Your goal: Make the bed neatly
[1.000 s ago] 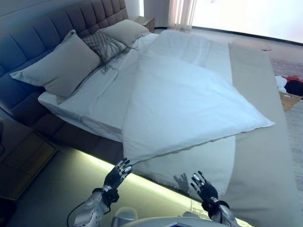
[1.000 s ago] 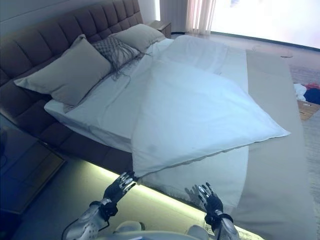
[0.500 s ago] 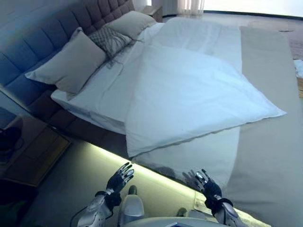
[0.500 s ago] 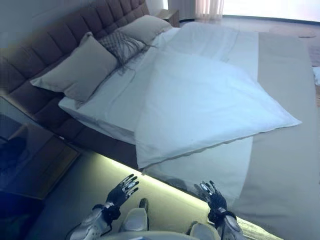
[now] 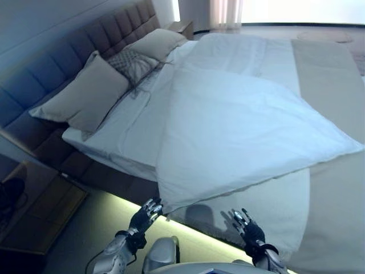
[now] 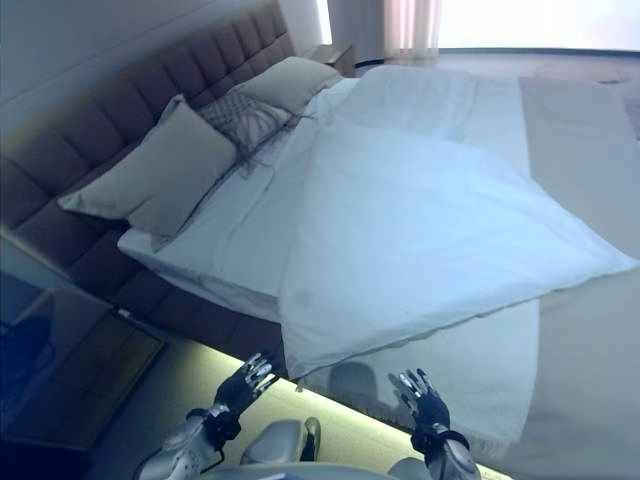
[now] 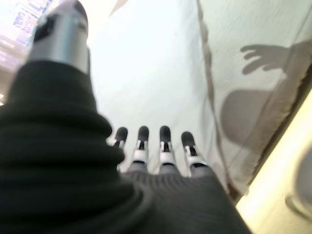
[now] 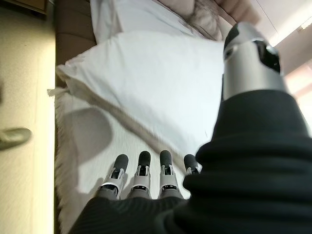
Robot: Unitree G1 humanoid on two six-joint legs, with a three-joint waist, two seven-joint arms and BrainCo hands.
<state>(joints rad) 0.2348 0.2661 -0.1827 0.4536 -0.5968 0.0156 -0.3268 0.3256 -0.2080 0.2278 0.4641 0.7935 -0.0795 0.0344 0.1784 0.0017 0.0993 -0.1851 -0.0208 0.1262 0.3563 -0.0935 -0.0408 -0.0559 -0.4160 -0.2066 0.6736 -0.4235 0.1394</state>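
A white duvet (image 5: 245, 131) lies askew and folded back across the bed, its near corner (image 5: 165, 202) hanging over the side edge. Below it a white blanket (image 5: 268, 211) with a fringed hem drapes down the bed's side. Two beige pillows (image 5: 88, 94) (image 5: 157, 41) and a patterned cushion (image 5: 132, 61) lean on the tufted headboard (image 5: 63, 57). My left hand (image 5: 145, 215) is open, held just left of the duvet's corner without touching it. My right hand (image 5: 246, 228) is open in front of the blanket's hem (image 8: 61, 161), holding nothing.
A beige bed runner (image 5: 333, 85) covers the foot end of the bed at the right. A wooden nightstand (image 5: 34, 211) stands at the lower left, another (image 5: 181, 27) beyond the far pillow. A lit strip (image 5: 120, 202) glows under the bed frame.
The camera has shifted, so the whole bed sits differently in view. Both hands stay raised and open; the left now is beside the duvet's corner.
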